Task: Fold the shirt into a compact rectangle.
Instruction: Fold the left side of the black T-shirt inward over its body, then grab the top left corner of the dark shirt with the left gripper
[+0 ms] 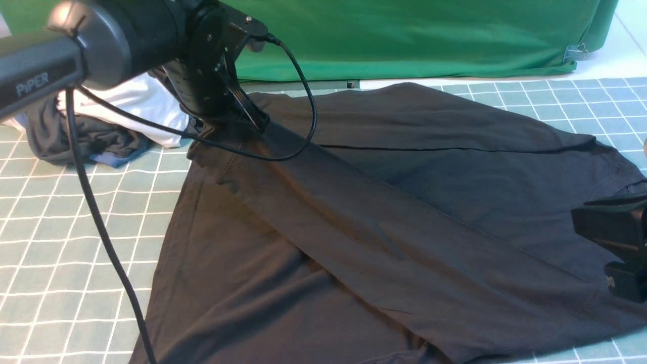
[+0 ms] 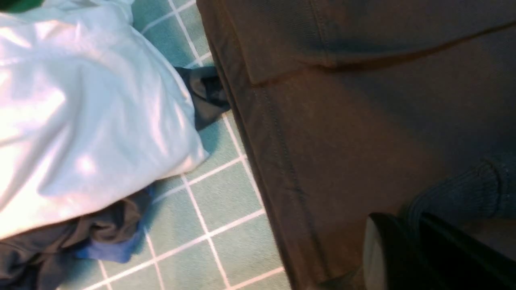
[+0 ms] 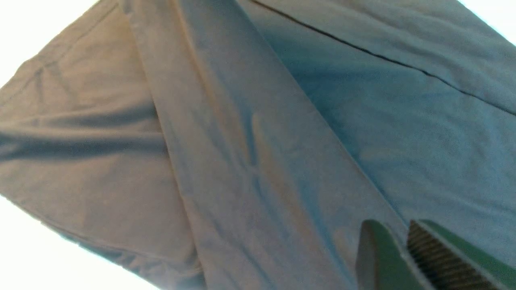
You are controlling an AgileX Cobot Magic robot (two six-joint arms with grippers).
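- Lying flat on the grid mat [image 1: 76,202], the shirt [image 1: 404,202] carries 1 folded band running diagonally, far left to near right;
- left gripper [image 1: 255,120] sits at the band's far end, right gripper [image 1: 606,253] at its near end;
- both pairs of fingers [image 3: 375,257] show a narrow gap; whether cloth is pinched, I cannot tell.

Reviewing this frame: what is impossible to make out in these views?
Left gripper: its wrist view crops the fingers; whether they pinch the shirt is unclear.
Right gripper: front view cuts it at the right edge; grip unclear.
Clothes pile: partly hidden behind the left arm, front view.
Table: washed out white in right wrist view.
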